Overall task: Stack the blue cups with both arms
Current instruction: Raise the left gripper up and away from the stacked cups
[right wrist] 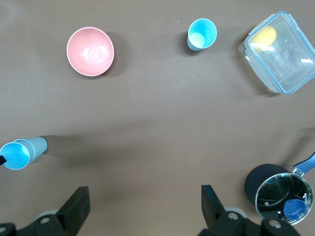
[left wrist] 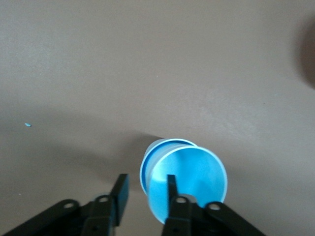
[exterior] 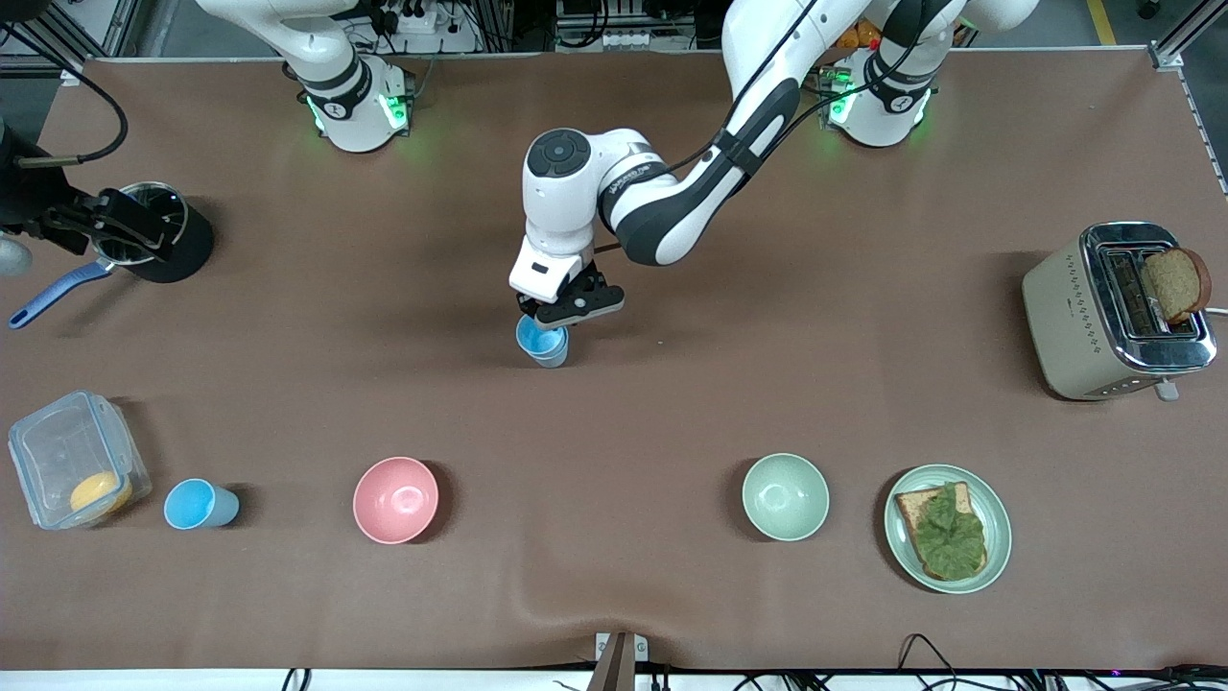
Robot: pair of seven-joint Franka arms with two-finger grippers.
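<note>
Two nested cups (exterior: 544, 344) are seen mid-table, farther from the camera than the pink bowl (exterior: 395, 499). The left gripper (exterior: 559, 317) is parted astride the upper cup's rim, one finger inside; grip cannot be confirmed. A third cup (exterior: 199, 505) is found beside that bowl. The right gripper (right wrist: 142, 204) is held wide open, empty, over bare table.

The single blue cup (exterior: 200, 505) stands between the plastic box (exterior: 77, 459) and the pink bowl (exterior: 395, 499); above it is open.
</note>
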